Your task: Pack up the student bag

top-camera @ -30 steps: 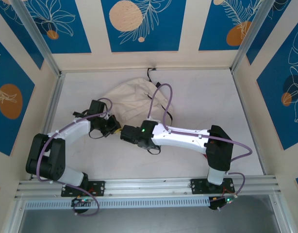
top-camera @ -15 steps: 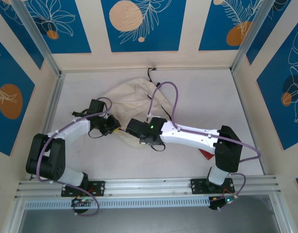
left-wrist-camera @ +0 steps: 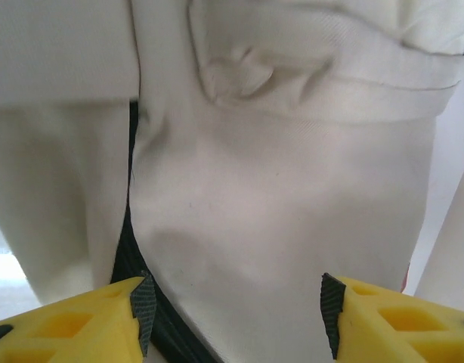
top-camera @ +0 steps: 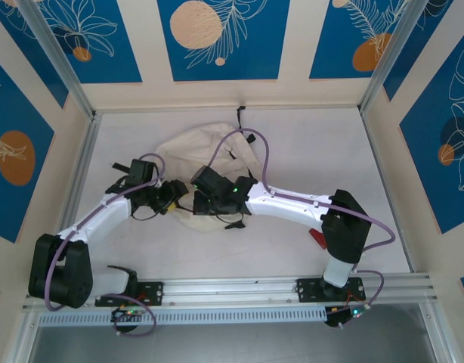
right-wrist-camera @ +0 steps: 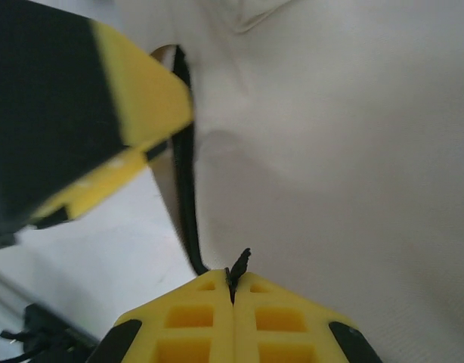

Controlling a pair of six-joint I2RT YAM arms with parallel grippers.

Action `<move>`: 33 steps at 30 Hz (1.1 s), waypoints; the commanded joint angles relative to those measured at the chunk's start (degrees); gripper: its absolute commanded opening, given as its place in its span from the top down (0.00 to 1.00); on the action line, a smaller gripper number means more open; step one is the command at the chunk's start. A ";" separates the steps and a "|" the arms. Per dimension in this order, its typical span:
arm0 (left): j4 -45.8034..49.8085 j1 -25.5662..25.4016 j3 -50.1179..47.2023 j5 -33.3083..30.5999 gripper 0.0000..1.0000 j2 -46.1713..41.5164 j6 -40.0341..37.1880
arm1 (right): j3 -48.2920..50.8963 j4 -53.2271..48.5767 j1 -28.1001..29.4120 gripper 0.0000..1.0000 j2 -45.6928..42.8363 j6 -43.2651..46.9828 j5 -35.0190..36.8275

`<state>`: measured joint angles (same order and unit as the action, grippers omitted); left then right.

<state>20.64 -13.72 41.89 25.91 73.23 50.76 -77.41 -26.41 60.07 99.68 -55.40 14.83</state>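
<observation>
The student bag, a cream canvas backpack with black straps, lies crumpled at the table's middle back. Both grippers meet at its near edge. My left gripper is open, and the bag's fabric spreads ahead of and between its yellow fingers. A black zipper line runs beside the left finger. My right gripper is shut, pinching a small black zipper tab at the end of the bag's black zipper line. The left gripper's yellow finger looms close at the upper left of the right wrist view.
A small red item lies on the table under my right arm's forearm. Aluminium posts and patterned walls close in the table on three sides. A black strap trails from the bag toward the back wall.
My right gripper has swung left and farther back onto the bag's near edge. My left gripper has barely moved. The bag's near edge has shifted with the right one.
</observation>
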 commanded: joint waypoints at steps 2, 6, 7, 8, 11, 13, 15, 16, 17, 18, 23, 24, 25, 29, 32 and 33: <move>-1.71 0.32 -1.73 4.95 0.39 -0.56 3.41 | 1.04 6.90 -0.57 1.00 -0.79 0.52 -5.73; 1.17 0.29 -1.72 2.62 0.39 -0.20 2.54 | 2.84 7.78 -0.80 1.00 -1.82 -0.03 -5.13; 2.33 0.27 -1.64 1.57 0.39 -0.05 2.19 | 3.12 7.54 -0.82 1.00 -2.12 -0.09 -4.53; 3.14 0.27 -1.57 0.63 0.39 -0.04 1.61 | 3.14 6.93 -0.75 1.00 -2.28 -0.23 -3.68; 5.92 0.26 -1.22 -2.83 0.39 -0.76 0.57 | 2.92 3.88 -0.50 1.00 -2.73 -0.66 0.10; 7.47 0.27 -1.04 -4.41 0.37 -1.83 0.13 | 2.40 1.66 -0.35 1.00 -2.74 -1.07 2.54; 7.96 0.27 -1.22 -4.15 0.36 -2.51 0.12 | 2.34 1.19 -0.51 1.00 -2.75 -1.25 3.22; 7.37 0.27 -1.62 -3.16 0.36 -2.59 0.47 | 2.30 1.47 -0.51 1.00 -2.74 -1.12 2.96; 6.44 0.27 -2.07 -1.96 0.35 -2.42 0.91 | 2.21 1.88 -0.49 1.00 -2.66 -1.04 2.56; 4.51 0.27 -2.84 0.16 0.36 -1.85 1.76 | 2.22 2.40 -0.51 1.00 -2.65 -0.86 2.03; -1.49 0.18 -4.65 6.41 0.39 1.07 4.74 | 2.17 3.30 -0.55 1.00 -2.92 -0.94 1.01; -1.55 0.09 -4.56 6.59 0.40 1.26 4.73 | 2.30 3.15 -0.51 1.00 -3.11 -1.16 1.10; -0.76 0.09 -4.32 5.92 0.40 1.19 4.60 | 2.50 2.93 -0.51 1.00 -3.27 -1.26 1.47; 5.50 0.09 -2.78 -0.72 0.42 -0.06 2.61 | 2.76 1.62 -0.49 1.00 -3.75 -1.94 2.91; 9.88 0.09 -1.87 -5.99 0.41 -2.98 1.13 | 2.77 0.46 -0.38 1.00 -3.88 -2.61 4.27; 10.57 0.09 -1.80 -6.80 0.41 -3.86 1.00 | 2.87 0.44 -0.44 1.00 -4.02 -2.70 4.66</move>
<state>25.41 -13.74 38.20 24.01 72.25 53.45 -74.46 -24.64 59.40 98.10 -56.82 17.08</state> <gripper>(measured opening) 0.587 0.058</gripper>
